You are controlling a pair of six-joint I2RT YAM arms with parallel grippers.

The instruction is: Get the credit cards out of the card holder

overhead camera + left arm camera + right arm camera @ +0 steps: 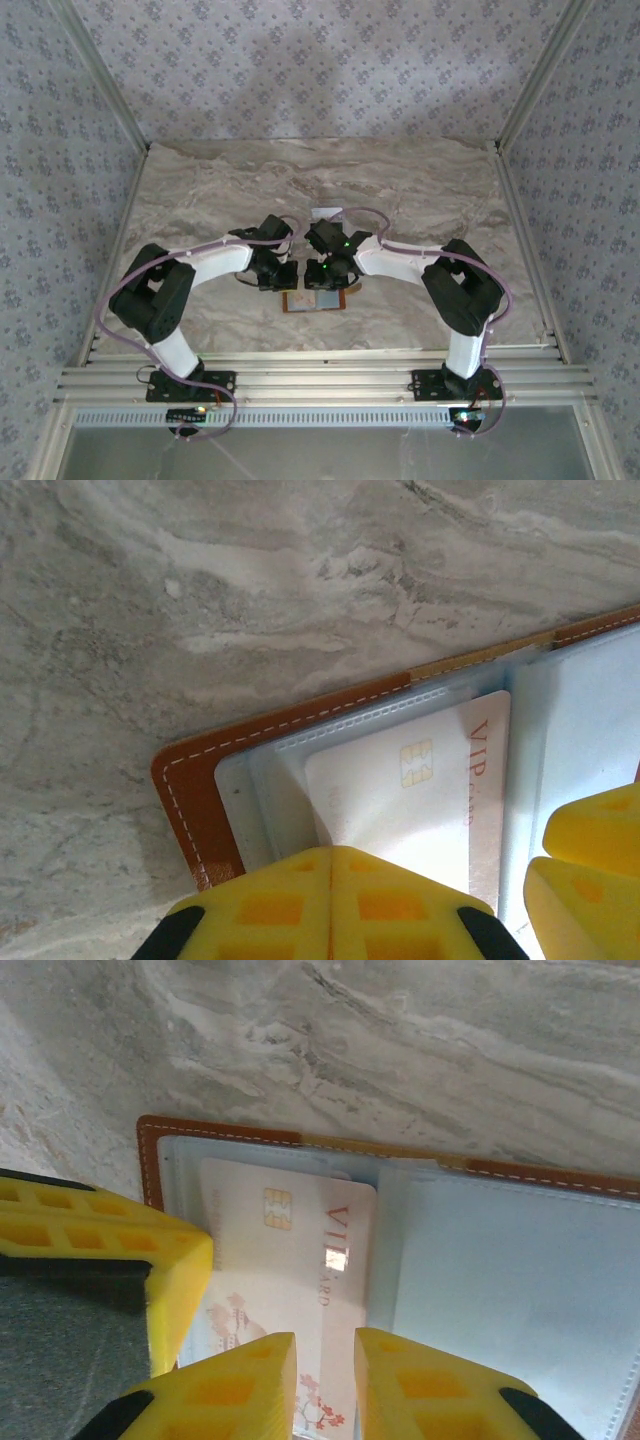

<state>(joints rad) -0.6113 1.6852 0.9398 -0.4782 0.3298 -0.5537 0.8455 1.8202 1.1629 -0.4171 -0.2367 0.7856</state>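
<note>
The card holder (298, 303) lies open and flat on the marble top, brown leather rim (195, 780) around grey-blue lining (500, 1280). A whitish credit card (400, 800) with a gold chip and "VIP" lettering sits in its clear left pocket, also seen in the right wrist view (290, 1250). My left gripper (332, 870) is shut, its tips at the card's left edge, partway along it. My right gripper (326, 1385) hovers over the card's lower right part, its jaws a narrow gap apart, with the card showing through the gap. Both grippers meet over the holder (305, 275).
A small whitish object (328, 213) stands on the marble just behind the grippers. Patterned walls close in the table on three sides. An aluminium rail (320, 380) runs along the near edge.
</note>
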